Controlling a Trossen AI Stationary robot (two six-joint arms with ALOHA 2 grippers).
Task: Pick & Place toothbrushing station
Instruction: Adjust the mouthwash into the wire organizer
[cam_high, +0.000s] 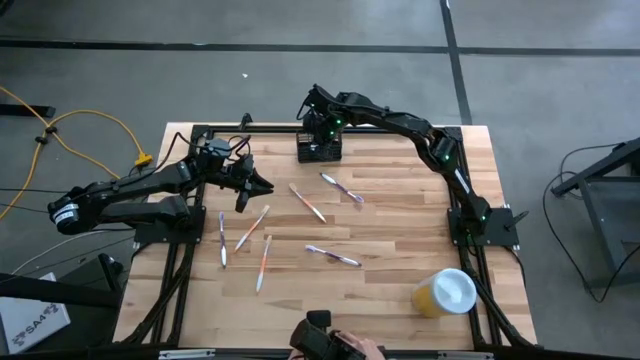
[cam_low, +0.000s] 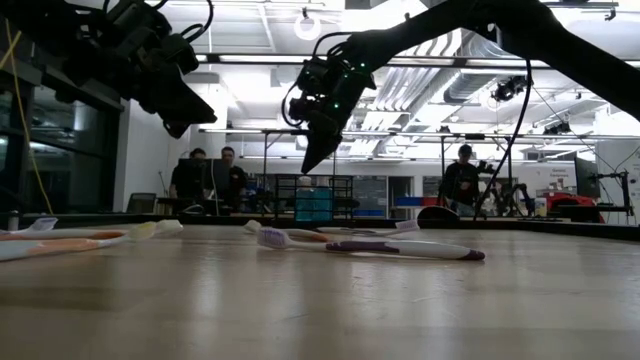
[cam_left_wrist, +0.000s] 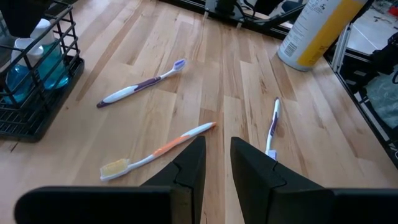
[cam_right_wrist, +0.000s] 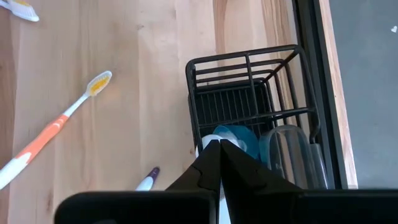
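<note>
The black wire caddy (cam_high: 319, 147) is sitting at the far edge of the table (cam_high: 400, 250), near the middle, and the right gripper (cam_right_wrist: 219, 146) is hovering directly above it with its fingers pressed together on nothing. From its wrist camera I am looking down into the caddy's compartments, where white-capped bottles of blue liquid and a clear cup (cam_right_wrist: 289, 146) are standing. To me this is reading as the approach step: the arm is lining up over the caddy and has not yet taken hold. The next move, I would judge, is asking for the fingers to spread, come down beside a wire wall and close on it. The left gripper (cam_left_wrist: 216, 163) is hanging over the left part of the table, its fingers a narrow gap apart and gripping nothing, with an orange toothbrush (cam_left_wrist: 158, 151) just ahead of it. About 6 toothbrushes are lying scattered across the boards, and a yellow and white canister is standing near the front right corner. In the low view the caddy is hard to make out behind the brushes, and the overhead view is hiding much of it under the right arm.
</note>
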